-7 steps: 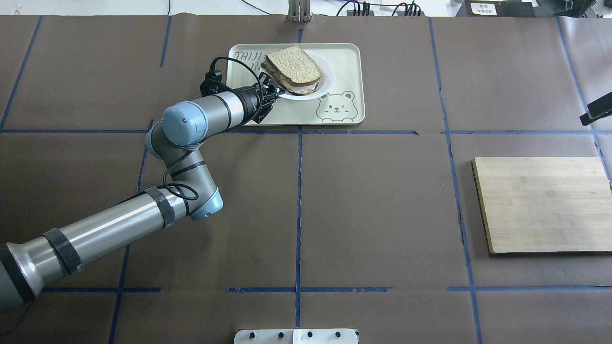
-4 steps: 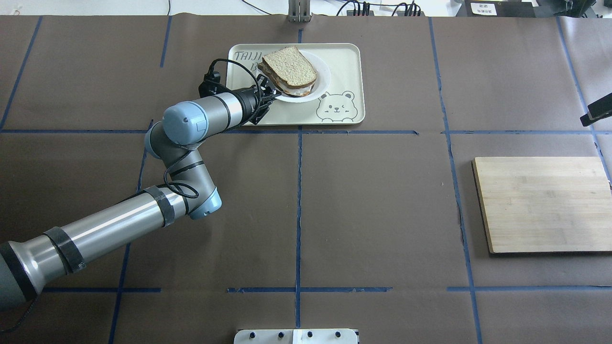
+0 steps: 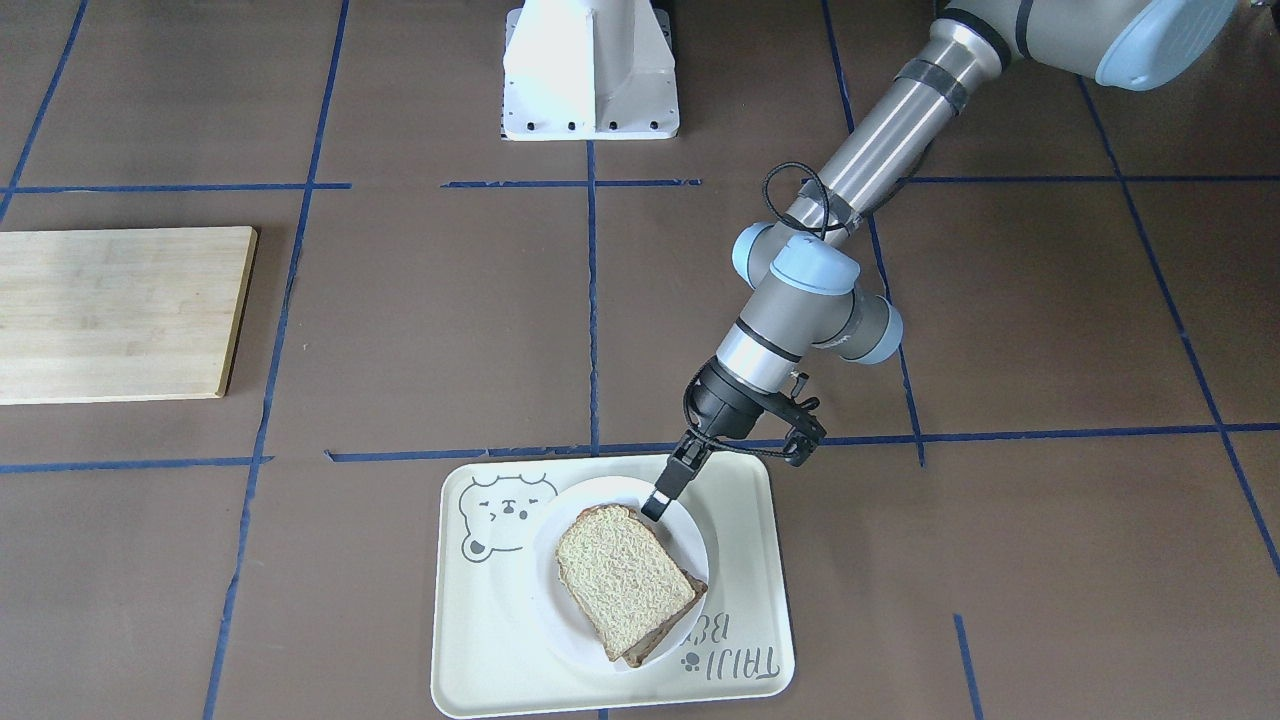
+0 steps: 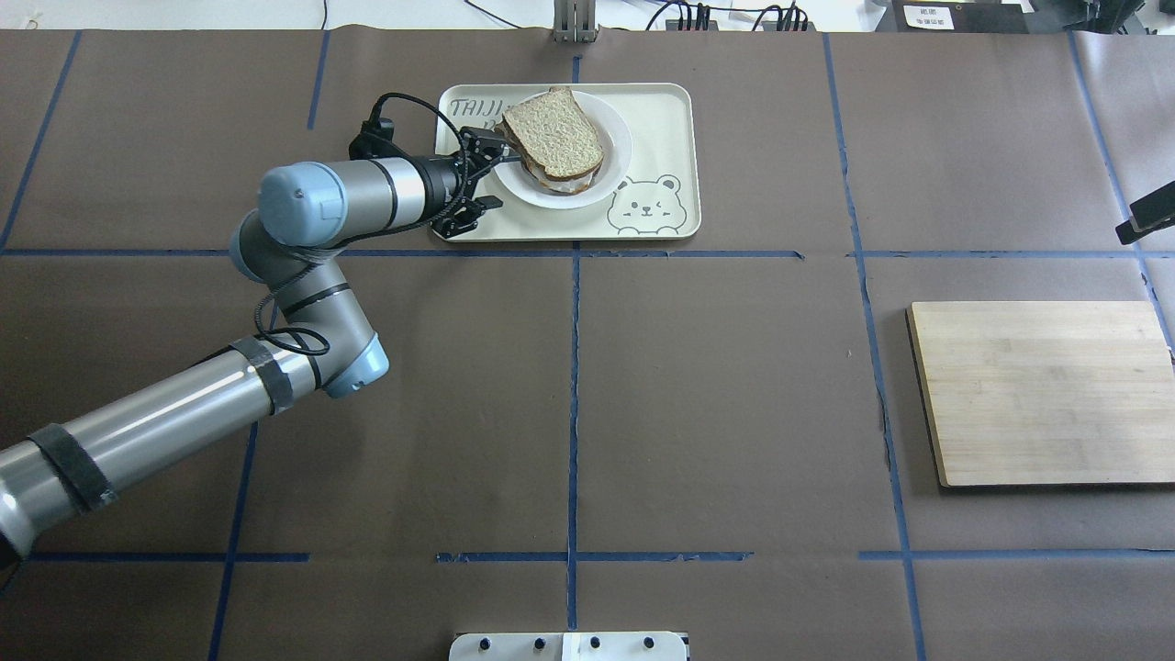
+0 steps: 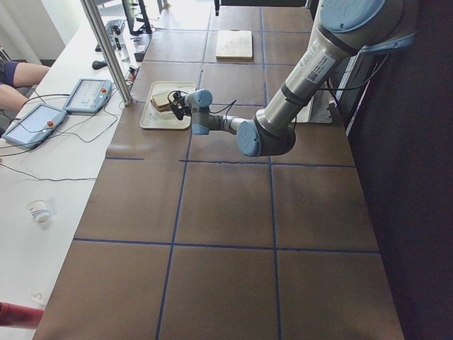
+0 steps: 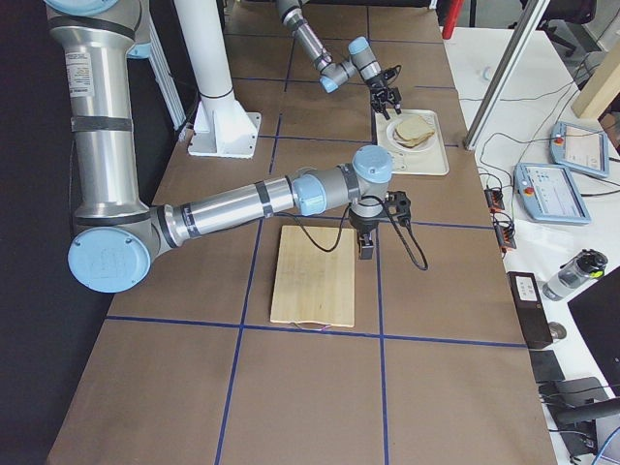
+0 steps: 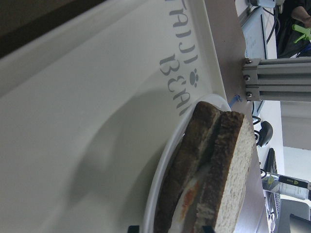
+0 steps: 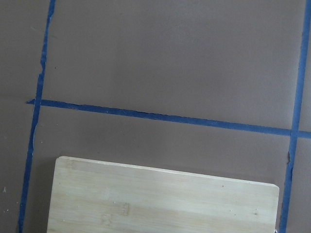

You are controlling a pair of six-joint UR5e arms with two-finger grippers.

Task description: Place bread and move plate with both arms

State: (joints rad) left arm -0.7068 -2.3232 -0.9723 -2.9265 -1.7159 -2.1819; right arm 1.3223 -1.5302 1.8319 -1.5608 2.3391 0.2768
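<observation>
The bread [image 4: 553,131] lies on top of an egg-bearing slice [image 7: 187,204] on the white plate [image 4: 613,151]. The plate sits on the cream bear tray [image 4: 661,110] at the far middle of the table. My left gripper [image 4: 503,158] reaches in from the left and is letting go of the plate's left rim, one finger above and one below. In the front view it [image 3: 655,503] meets the plate [image 3: 610,490] beside the bread [image 3: 620,575]. My right gripper [image 6: 366,250] hangs over the far edge of the wooden board [image 6: 315,276]; I cannot tell its state.
The wooden board [image 4: 1046,390] lies at the right of the table. The white pedestal [image 3: 590,70] stands at the robot's side. An aluminium post [image 4: 574,23] rises just beyond the tray. Operators' tablets [image 5: 88,95] lie past the far edge.
My left arm has swung left and the plate with the stacked slices has come down and shifted slightly left on the tray. The right arm has not moved.
</observation>
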